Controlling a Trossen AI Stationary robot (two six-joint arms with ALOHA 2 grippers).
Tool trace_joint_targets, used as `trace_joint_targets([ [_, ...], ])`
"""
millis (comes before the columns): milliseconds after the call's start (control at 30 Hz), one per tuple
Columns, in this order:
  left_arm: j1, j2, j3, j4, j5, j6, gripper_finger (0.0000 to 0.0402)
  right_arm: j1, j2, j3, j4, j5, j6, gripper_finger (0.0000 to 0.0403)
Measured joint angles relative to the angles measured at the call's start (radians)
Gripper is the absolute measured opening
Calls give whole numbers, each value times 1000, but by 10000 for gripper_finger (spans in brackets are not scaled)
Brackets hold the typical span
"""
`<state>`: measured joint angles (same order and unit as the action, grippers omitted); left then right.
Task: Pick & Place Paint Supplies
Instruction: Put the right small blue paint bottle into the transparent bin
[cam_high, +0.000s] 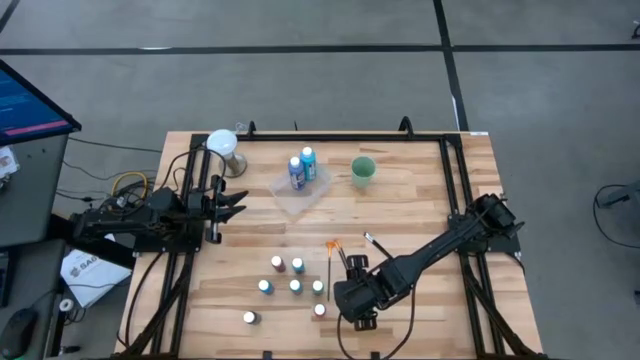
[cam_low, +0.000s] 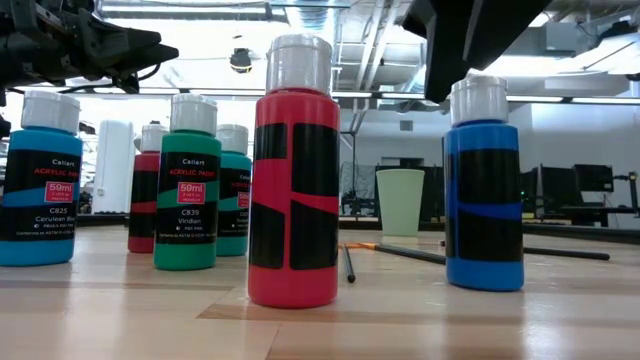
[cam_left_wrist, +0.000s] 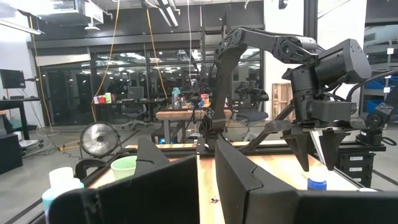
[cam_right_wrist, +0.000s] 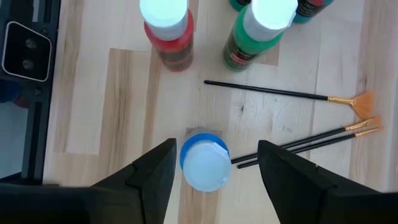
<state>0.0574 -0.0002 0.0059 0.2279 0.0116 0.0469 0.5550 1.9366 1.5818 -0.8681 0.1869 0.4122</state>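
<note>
The right gripper (cam_high: 352, 312) hangs over the near part of the table (cam_high: 420, 200), fingers spread apart, with a blue white-capped paint bottle (cam_right_wrist: 204, 160) standing upright on the wood between the two fingers (cam_right_wrist: 149, 177) and touching neither. Just beside that bottle lie three thin dark brushes (cam_right_wrist: 292, 93), one of them with a fanned orange tip, the other two side by side. Near the gripper stand eight small white-capped bottles in all, among them a red one (cam_low: 294, 180), a green one (cam_low: 187, 190) and the blue one; the high view shows all but the blue one in loose rows (cam_high: 296, 287), each apart from the next. Farther back, two taller blue bottles (cam_high: 301, 168) stand together in a clear plastic tray (cam_high: 297, 197), with one green cup (cam_high: 362, 171) beside it. The left gripper (cam_high: 238, 201) waits at the left edge, fingers together, holding nothing.
</note>
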Motion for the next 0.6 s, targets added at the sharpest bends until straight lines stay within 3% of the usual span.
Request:
trace_joint_targets([
  [600, 0, 0, 0, 1, 0, 0, 1, 8, 64, -1, -30, -6, -1, 218],
])
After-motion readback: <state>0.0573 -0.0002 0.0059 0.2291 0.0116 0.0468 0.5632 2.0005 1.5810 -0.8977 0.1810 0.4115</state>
